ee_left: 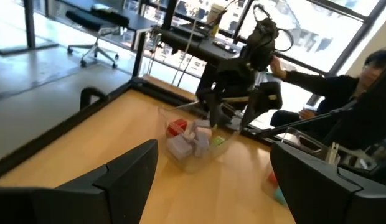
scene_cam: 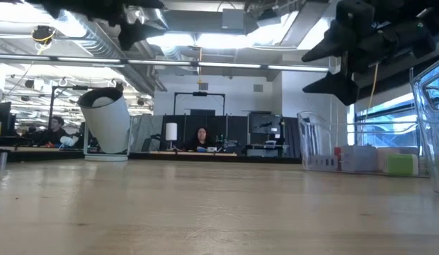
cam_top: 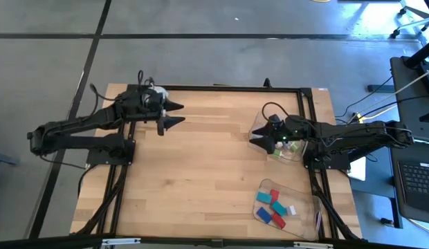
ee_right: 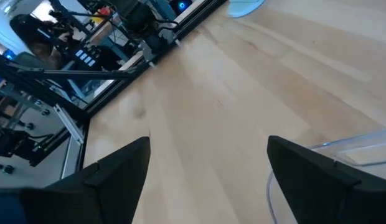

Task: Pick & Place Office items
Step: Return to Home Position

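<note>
Showing fingers (ee_left: 121, 177) spread wide on the left gripper (cam_top: 178, 115), pinching nothing, just air between them. Hovering raised above the table (cam_top: 201, 173) toward its left side, close to the white roll (scene_cam: 106, 122). Reading that as working, not parked: heading for the roll there. Matching it on the right gripper (cam_top: 259, 142), fingers (ee_right: 115, 174) parted and empty too, hanging raised over the edge of a clear tray (cam_top: 259, 123). Carrying nothing on either side, so judging the sorting done and both arms lifted clear on purpose, keeping out of the trays. Finding the office items (cam_top: 272, 207) lying inside: red, teal, blue and white pieces in the second clear tray (cam_top: 306, 189) by the table's right corner, green, lavender and red ones bunched in the tray under the right gripper. Spotting none loose on the open wood. Guessing the white roll still to reach before the trip back to rest.
</note>
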Tool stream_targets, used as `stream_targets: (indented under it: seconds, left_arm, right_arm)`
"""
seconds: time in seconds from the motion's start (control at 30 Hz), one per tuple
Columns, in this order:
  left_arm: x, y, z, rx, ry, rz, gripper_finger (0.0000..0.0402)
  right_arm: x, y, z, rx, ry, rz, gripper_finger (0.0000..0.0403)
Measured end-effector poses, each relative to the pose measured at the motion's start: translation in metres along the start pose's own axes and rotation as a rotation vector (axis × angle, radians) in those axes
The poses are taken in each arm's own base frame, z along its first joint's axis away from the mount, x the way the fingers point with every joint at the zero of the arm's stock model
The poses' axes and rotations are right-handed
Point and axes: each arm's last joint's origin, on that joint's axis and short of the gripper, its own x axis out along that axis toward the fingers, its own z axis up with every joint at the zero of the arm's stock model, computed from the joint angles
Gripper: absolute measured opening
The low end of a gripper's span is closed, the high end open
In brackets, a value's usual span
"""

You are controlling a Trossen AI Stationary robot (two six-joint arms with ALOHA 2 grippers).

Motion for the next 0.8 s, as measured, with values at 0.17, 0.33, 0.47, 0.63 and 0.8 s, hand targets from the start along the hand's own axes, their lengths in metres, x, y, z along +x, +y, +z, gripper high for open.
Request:
stream_targets:
  seconds: [0.17,0.33,0.47,0.63,0.8]
  left_arm:
    - [-0.007,0.007,-0.02,-0.029,-0.021,0.007,0.0306]
    - [-0.018,0.015,-0.036,-0.067,-0.034,0.036,0.0306]
    - [-0.028,0.017,-0.047,-0.085,-0.053,0.041,0.0306]
    - [-0.04,0.02,-0.061,-0.106,-0.108,0.079,0.0306]
    - [-0.053,0.02,-0.071,-0.11,-0.17,0.069,0.0306]
  right_arm:
    - [0.0,-0.001,0.0,-0.035,-0.002,-0.004,0.0327]
    - [0.0,-0.005,0.003,-0.043,-0.005,-0.019,0.0327]
    - [-0.001,-0.01,0.005,-0.047,-0.008,-0.041,0.0327]
    - [-0.003,-0.014,0.008,-0.045,0.0,-0.033,0.0327]
    - [-0.01,-0.017,0.009,-0.036,0.006,-0.054,0.0327]
